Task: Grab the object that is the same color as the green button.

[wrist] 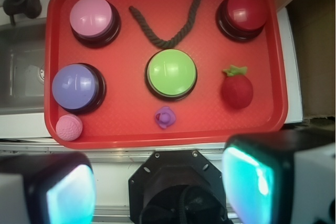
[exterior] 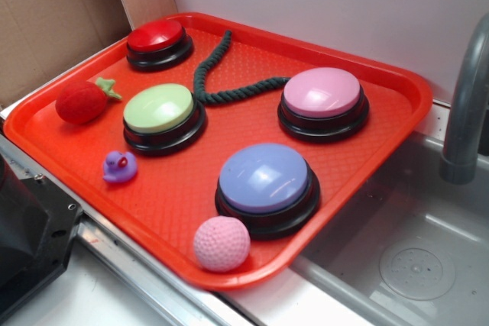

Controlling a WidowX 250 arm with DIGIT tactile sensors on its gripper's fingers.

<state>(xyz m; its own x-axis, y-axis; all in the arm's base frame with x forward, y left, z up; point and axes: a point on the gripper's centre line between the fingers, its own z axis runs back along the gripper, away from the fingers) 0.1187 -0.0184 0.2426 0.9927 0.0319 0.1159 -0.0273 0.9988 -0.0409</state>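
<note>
1. Seen from the wrist camera, the claw point(wrist: 157, 182) hangs high above the near edge of the red tray point(wrist: 273, 51). Its two fingers sit wide apart at the bottom corners of the view with nothing between them.
2. Far ahead and to the left of the claw sits the pink button point(wrist: 92, 17), with the lilac-blue button point(wrist: 76, 85) nearer and a pink ball point(wrist: 69, 126) nearest the tray's front rim.
3. The rope point(wrist: 169, 24), dark green and twisted, lies ahead of the claw, roughly centred, just beyond the green button point(wrist: 171, 72). It forms a V. The bend points back toward the claw and lies close to the button's far rim, though contact is hard to judge. One arm runs ahead-left and the longer arm ahead-right, so it has two diagonal axes rather than one.
4. I judge the rope light, limp and grippy, not fragile; it will sag and trail when lifted. The right arm's middle looks the best hold, clear of the button's dome, with the fingers set across the strand.
5. A small purple duck point(wrist: 165, 117) sits between the claw and the green button.
6. Ahead-right lie the red strawberry point(wrist: 237, 90) and, beyond it, the red button point(wrist: 244, 10).
</note>
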